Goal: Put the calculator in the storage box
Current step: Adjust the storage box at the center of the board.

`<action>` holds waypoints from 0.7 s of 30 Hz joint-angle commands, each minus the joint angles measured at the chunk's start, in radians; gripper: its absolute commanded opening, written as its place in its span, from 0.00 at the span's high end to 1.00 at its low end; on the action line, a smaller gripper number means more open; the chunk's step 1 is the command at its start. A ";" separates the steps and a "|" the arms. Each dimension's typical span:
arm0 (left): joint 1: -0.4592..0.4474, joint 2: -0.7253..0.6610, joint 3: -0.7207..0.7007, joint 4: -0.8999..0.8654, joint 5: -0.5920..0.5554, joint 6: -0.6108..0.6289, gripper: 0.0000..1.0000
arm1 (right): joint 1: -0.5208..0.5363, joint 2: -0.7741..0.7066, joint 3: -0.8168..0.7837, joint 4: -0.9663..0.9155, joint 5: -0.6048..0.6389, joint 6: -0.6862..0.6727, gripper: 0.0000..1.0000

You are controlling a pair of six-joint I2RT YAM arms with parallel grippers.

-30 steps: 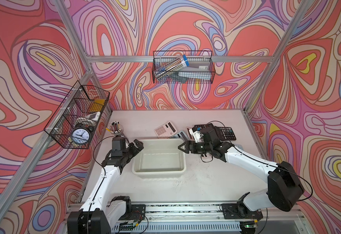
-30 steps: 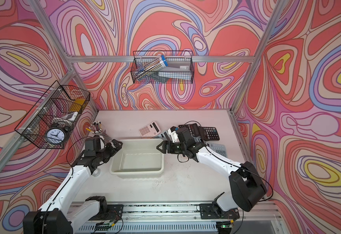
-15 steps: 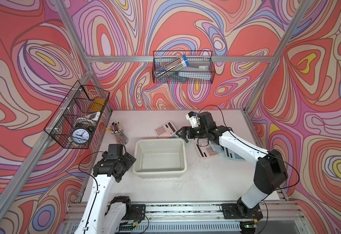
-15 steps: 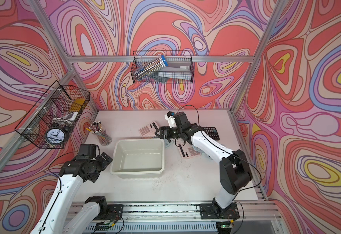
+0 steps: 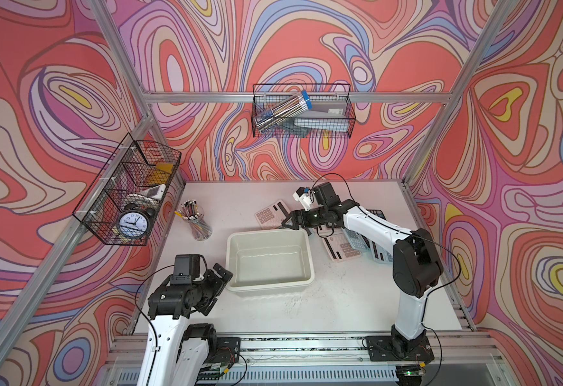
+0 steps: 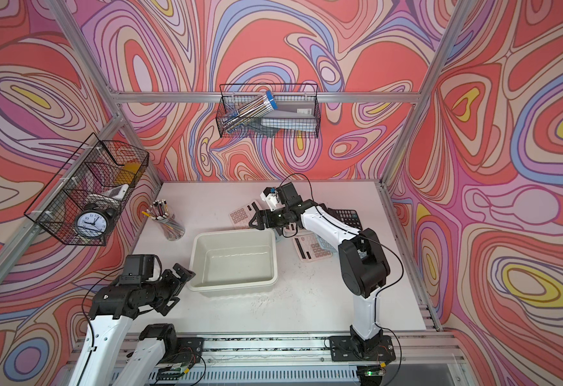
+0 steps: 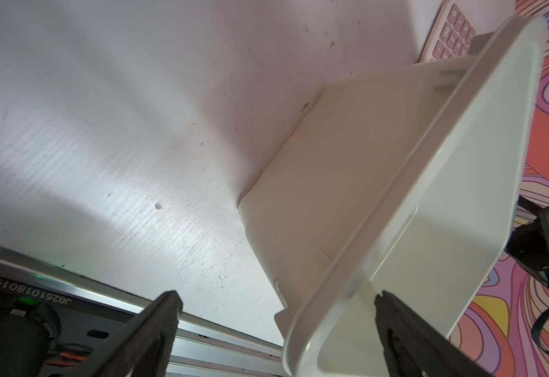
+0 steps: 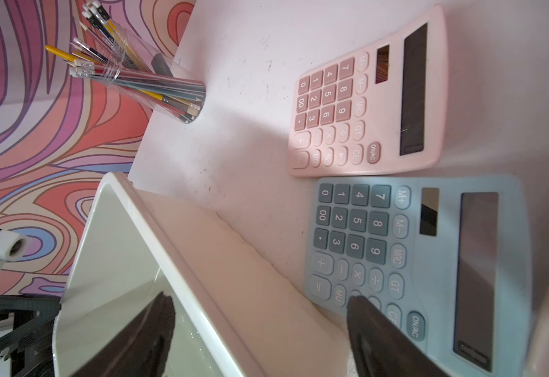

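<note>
- A black wire basket (image 5: 106, 207) hangs on the left wall with an alarm clock (image 5: 133, 223) inside. Below it, a clear cup of pencils (image 5: 199, 225) stands on the white surface (image 5: 306, 300).
- The left tool (image 5: 220, 287) hovers at the near left corner of the storage box (image 5: 268, 267), jaws spread wide and gripping nothing. In the left wrist view the box's corner rim lies between the two fingers (image 7: 155, 329); whether it touches them cannot be told.
- The storage box sits upright in the middle of the surface; every calculator lies outside it.
- A pink calculator (image 5: 268, 215) lies flat, keys up, just beyond the box's far wall.
- The right tool (image 5: 287, 224) hangs low over the box's far right corner, jaws spread and pinching nothing. In the right wrist view one finger (image 8: 155, 329) is over the box's inside and the other is over the keys of a blue calculator (image 8: 429, 254), with the box wall between them.
- The blue calculator lies flat just beside that wall, close to the pink one.
- Further right lie a second pink calculator (image 5: 342, 250) and a black calculator (image 6: 345, 215), partly hidden by the arm.
</note>
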 commanded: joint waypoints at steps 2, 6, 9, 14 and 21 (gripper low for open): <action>-0.006 -0.005 -0.044 0.092 0.141 -0.050 0.01 | -0.001 -0.016 -0.024 -0.002 -0.019 -0.020 0.16; -0.019 -0.021 -0.070 0.152 0.174 -0.096 0.01 | -0.001 -0.019 -0.033 -0.002 -0.026 -0.019 0.16; -0.026 -0.018 -0.097 0.230 0.196 -0.139 0.01 | -0.001 -0.032 -0.052 0.007 -0.032 -0.016 0.16; -0.029 0.066 -0.095 0.339 0.170 -0.150 0.01 | -0.001 -0.074 -0.107 0.033 -0.048 -0.003 0.16; -0.029 0.273 0.019 0.416 0.058 -0.106 0.01 | -0.001 -0.148 -0.206 0.088 -0.081 0.025 0.16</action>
